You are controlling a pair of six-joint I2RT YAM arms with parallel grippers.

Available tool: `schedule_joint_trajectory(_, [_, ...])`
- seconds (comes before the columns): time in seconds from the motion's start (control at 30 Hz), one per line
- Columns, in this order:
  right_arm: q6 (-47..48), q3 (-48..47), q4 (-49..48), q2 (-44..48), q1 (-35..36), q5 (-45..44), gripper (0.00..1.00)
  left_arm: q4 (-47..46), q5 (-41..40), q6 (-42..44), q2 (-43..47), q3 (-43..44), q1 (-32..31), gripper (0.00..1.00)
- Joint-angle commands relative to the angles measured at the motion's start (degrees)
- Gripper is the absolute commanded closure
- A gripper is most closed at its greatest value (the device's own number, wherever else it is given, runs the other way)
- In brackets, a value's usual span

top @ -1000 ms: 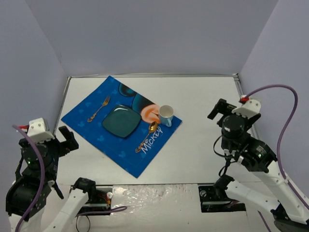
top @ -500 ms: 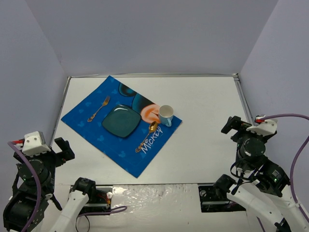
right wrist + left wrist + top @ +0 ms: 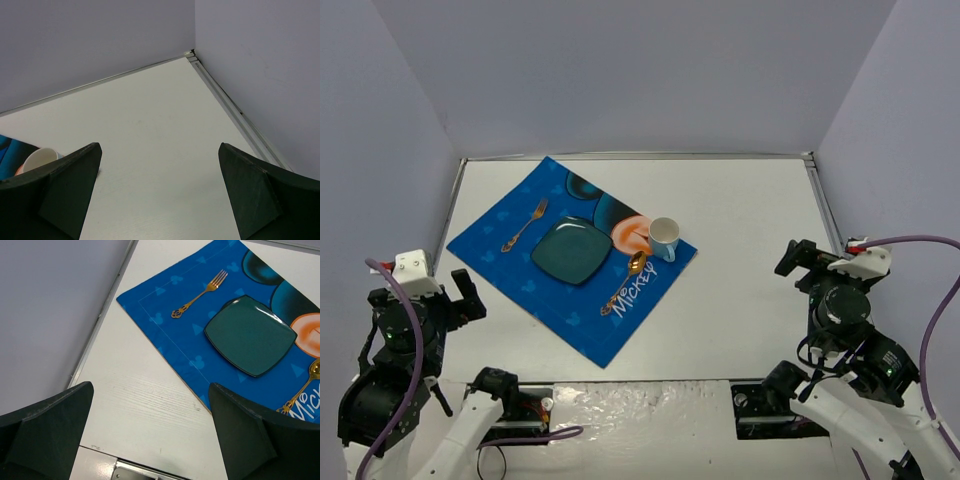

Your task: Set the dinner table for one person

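Observation:
The white dinner table carries a blue Mickey placemat at its left. On the mat lie a teal square plate, a gold fork to its left, a gold spoon to its right, and a white-and-blue cup at the mat's right corner. My left gripper is open and empty over the near left edge. My right gripper is open and empty at the near right. The left wrist view shows the plate, the fork and the spoon. The right wrist view shows the cup.
Grey walls enclose the table on the left, back and right. Thin metal rails run along its edges. A metal mounting plate lies at the near edge under my left gripper. Bare tabletop lies under my right gripper.
My right arm has pulled back toward the near right corner and then held still. My left arm dropped back toward the near edge, then came up and forward a little. The tableware has not moved.

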State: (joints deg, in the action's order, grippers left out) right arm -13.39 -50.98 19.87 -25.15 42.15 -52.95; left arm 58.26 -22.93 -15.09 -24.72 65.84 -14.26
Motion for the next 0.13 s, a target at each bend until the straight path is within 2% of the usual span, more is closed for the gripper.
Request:
schedule_joint_trajectory(0.0, [0.9,0.0,-5.1,-2.1,0.5,0.1,0.0,-2.9,1.4,0.4,-2.4,1.0,-0.2,0.03])
schedule_joint_trajectory(0.1, [1.6,0.2,-5.7,-2.1,0.5,0.1,0.0,-3.1,1.6,0.4,-2.3,1.0,-0.2,0.03])
